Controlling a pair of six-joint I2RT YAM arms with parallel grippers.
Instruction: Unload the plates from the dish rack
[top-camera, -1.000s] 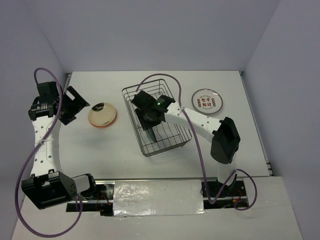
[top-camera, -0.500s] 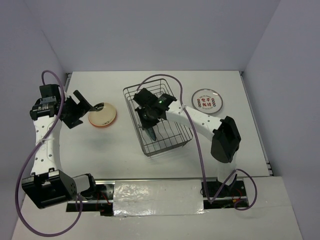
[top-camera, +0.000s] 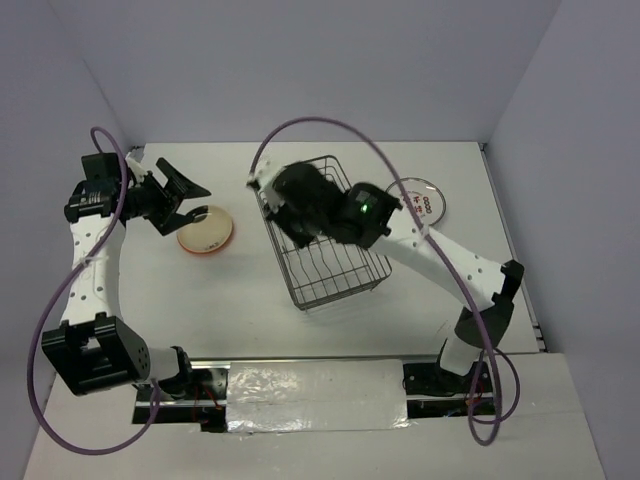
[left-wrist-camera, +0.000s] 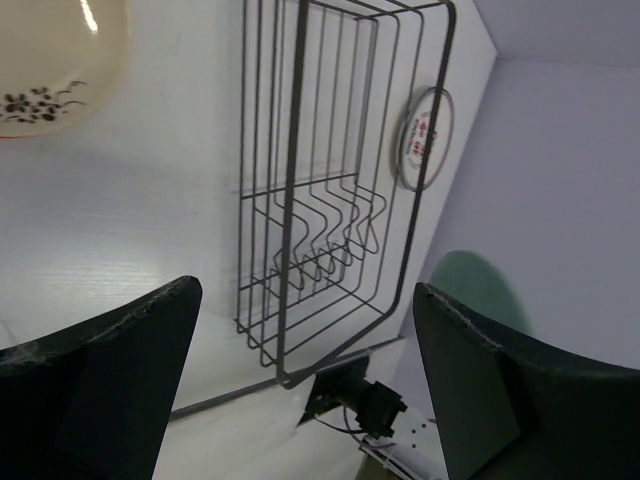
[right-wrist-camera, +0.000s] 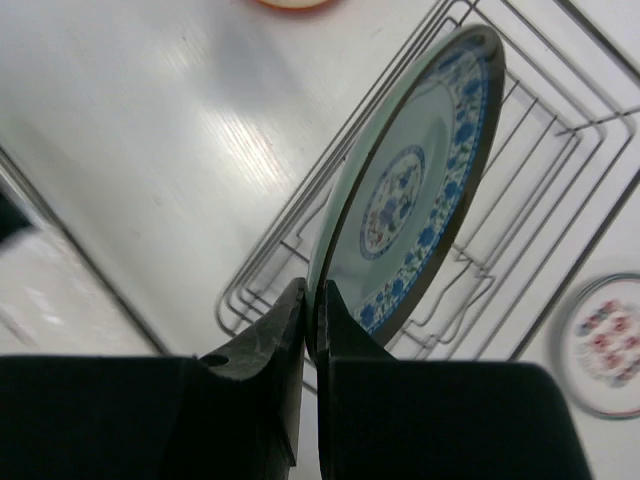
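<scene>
My right gripper is shut on the rim of a teal-faced plate with blue flower prints. It holds the plate on edge, high above the dark wire dish rack. In the top view the gripper is blurred over the rack's far end. My left gripper is open and empty, just left of an orange plate lying on the table. The left wrist view shows the rack with no plate in it.
A white plate with red prints lies on the table right of the rack, partly behind my right arm; it also shows in the left wrist view. White walls close the table at the back and sides.
My right arm has risen steeply and lifted the teal plate up out of the rack. My left gripper has moved back and to the right, beside the orange plate, staying open.
</scene>
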